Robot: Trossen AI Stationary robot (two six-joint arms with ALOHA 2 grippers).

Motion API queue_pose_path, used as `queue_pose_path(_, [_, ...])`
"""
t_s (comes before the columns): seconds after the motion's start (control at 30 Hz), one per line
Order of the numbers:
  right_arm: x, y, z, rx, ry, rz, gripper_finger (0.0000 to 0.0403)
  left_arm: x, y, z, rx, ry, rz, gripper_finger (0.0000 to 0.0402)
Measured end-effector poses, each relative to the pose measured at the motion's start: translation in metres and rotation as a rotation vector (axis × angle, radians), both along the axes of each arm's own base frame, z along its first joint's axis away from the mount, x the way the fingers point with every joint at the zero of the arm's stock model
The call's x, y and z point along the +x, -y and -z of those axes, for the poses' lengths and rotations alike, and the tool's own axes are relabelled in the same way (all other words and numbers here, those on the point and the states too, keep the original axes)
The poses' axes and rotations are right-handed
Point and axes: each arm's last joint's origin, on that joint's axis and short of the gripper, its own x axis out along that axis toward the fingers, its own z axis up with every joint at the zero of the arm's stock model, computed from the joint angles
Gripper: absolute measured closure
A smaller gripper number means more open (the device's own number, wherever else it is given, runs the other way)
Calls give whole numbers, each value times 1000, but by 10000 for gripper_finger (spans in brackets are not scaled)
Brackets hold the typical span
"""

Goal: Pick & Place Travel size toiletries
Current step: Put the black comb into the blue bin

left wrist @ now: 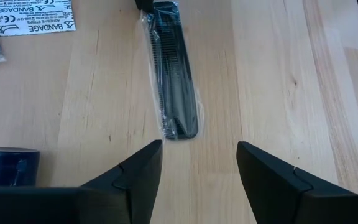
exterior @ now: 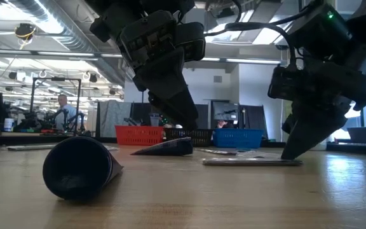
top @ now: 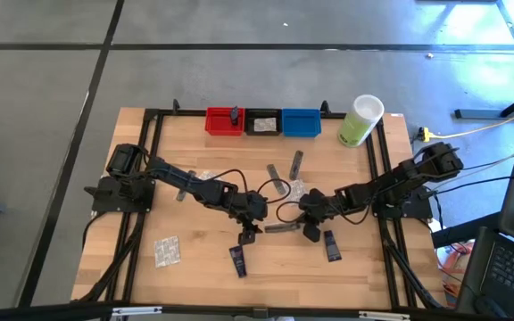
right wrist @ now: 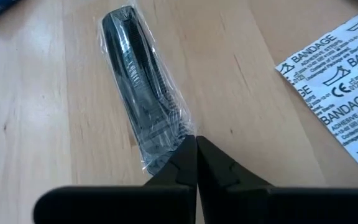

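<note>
A black comb in a clear wrapper (top: 279, 228) lies flat on the table between my two grippers. My right gripper (right wrist: 196, 149) is shut at the comb's right end. My left gripper (left wrist: 197, 155) stands open a little short of the comb's left end (left wrist: 178, 127), above the table, with nothing between its fingers. One dark navy mini tube (top: 238, 260) lies nearer the front edge, and another (top: 332, 245) lies below my right gripper. A clear packet with white contents (top: 167, 251) rests at the front left. My right gripper has its two fingertips shut together on the comb wrapper's end (right wrist: 178, 144), the end toward the table's right. The fingers (exterior: 300, 145) come slanting down from the right, along the comb's length. The comb (exterior: 251, 161) lies flat on the table.
Red (top: 224, 121), black (top: 262, 122) and blue (top: 301, 122) bins stand in a row at the far edge, and a tall pale-green container (top: 360, 120) is to their right. Bandage packets (right wrist: 340, 81) and slim grey sachets (top: 295, 164) lie behind the grippers.
</note>
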Motion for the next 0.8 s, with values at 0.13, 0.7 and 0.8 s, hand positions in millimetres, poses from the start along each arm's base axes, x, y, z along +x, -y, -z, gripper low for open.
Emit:
queue_pose_path(0.13, [-3, 1, -8, -13, 20, -15, 401, 0, 0, 0, 0, 0, 0, 196])
queue_pose_path(0.7, [-19, 33, -45, -162, 61, 104, 402, 0, 0, 0, 0, 2, 0, 197])
queue_pose_path(0.8, [-17, 43, -45, -185, 63, 122, 402, 0, 0, 0, 2, 3, -2, 197])
